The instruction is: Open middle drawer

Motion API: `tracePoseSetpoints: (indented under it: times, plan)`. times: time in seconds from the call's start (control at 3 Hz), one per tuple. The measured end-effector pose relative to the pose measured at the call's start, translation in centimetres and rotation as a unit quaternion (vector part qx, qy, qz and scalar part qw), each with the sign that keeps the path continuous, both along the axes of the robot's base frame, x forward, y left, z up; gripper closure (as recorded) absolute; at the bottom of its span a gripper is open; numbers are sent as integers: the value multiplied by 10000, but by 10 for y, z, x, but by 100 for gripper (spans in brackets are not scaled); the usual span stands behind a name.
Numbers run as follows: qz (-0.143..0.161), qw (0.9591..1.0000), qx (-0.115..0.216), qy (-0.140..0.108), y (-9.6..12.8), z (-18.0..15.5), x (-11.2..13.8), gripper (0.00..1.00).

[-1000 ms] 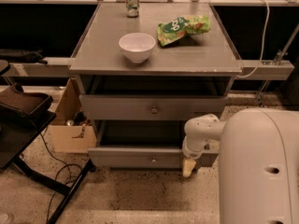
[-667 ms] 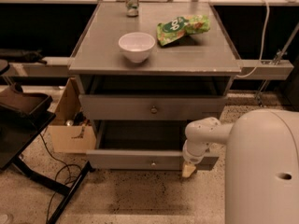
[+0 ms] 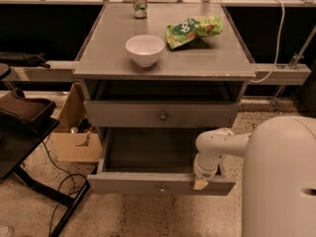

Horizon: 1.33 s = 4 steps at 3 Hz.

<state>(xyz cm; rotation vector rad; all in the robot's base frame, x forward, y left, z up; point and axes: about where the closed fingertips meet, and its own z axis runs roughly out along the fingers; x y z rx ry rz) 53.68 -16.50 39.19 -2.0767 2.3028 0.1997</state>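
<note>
The middle drawer [image 3: 123, 114] is a wide grey front with a small round metal knob [image 3: 162, 116], and it sits flush and closed under the tabletop. Below it the bottom drawer [image 3: 128, 184] stands pulled out, and its inside shows. My gripper [image 3: 200, 183] hangs from the white arm [image 3: 213, 149] at the lower right. Its tan tip sits at the top edge of the bottom drawer's front, right of that drawer's knob [image 3: 162, 187]. The gripper is well below and to the right of the middle drawer's knob.
On the grey tabletop [image 3: 98, 58] stand a white bowl [image 3: 144, 49], a green snack bag [image 3: 193, 29] and a can [image 3: 139, 2]. A cardboard box [image 3: 74, 132], a black stand [image 3: 24, 117] and cables [image 3: 59, 181] are on the floor at left. My white body [image 3: 281, 181] fills the lower right.
The bottom drawer has slid further out toward the camera. My gripper's tip has moved forward along with its front edge. The middle drawer has not moved.
</note>
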Motion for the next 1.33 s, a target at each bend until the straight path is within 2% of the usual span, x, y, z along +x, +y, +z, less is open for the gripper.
tracePoseSetpoints:
  times: [0.33, 0.67, 1.33]
  plan:
    - [-117, 9992, -61, 374, -8, 1, -39, 100]
    - [-142, 9986, -57, 498, -11, 1, -51, 100]
    - [-129, 9985, -32, 532, -10, 3, -49, 100]
